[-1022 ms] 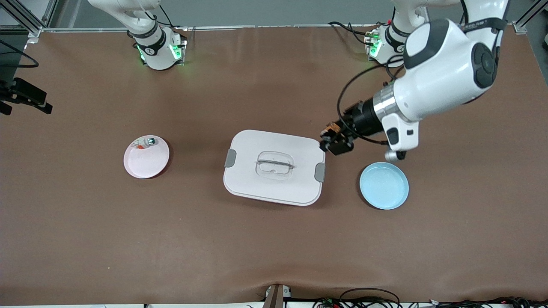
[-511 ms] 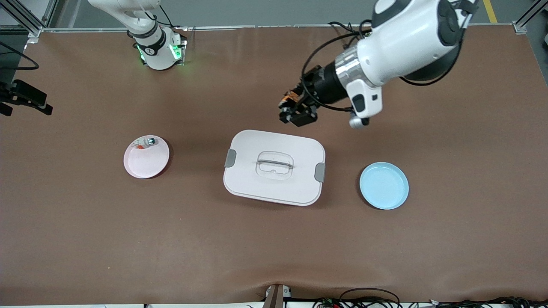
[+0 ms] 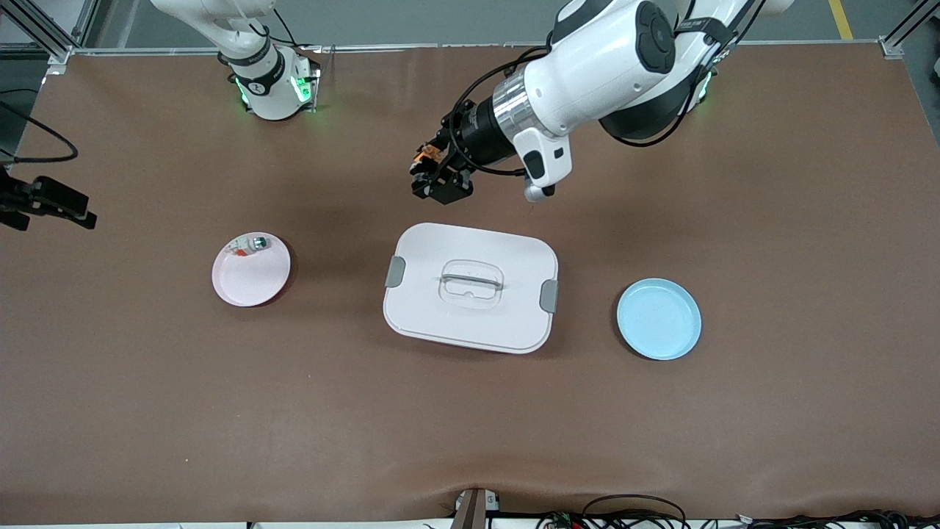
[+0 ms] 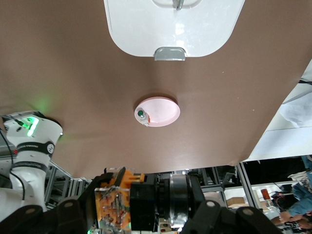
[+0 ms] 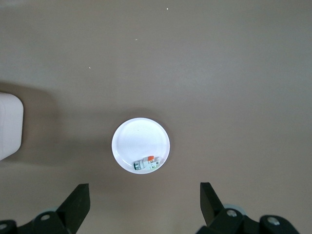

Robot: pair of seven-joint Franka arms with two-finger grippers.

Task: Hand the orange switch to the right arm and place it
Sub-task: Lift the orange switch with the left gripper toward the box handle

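Observation:
My left gripper (image 3: 436, 178) is shut on the orange switch (image 3: 425, 153) and hangs in the air over the brown table, beside the edge of the white box that faces the arms' bases. In the left wrist view the orange switch (image 4: 147, 204) shows a black body with an orange part clamped in the left gripper (image 4: 126, 202). My right gripper (image 5: 144, 204) is open with nothing between its fingers, high over the pink plate (image 5: 141, 139).
A white lidded box (image 3: 470, 323) sits mid-table. The pink plate (image 3: 250, 283), toward the right arm's end, holds a whitish part with a green end (image 3: 250, 245). A light blue plate (image 3: 659, 318) lies toward the left arm's end.
The left arm has swung from beside the blue plate toward the right arm's end, carrying the switch past the box's corner. The plates and the box stayed put.

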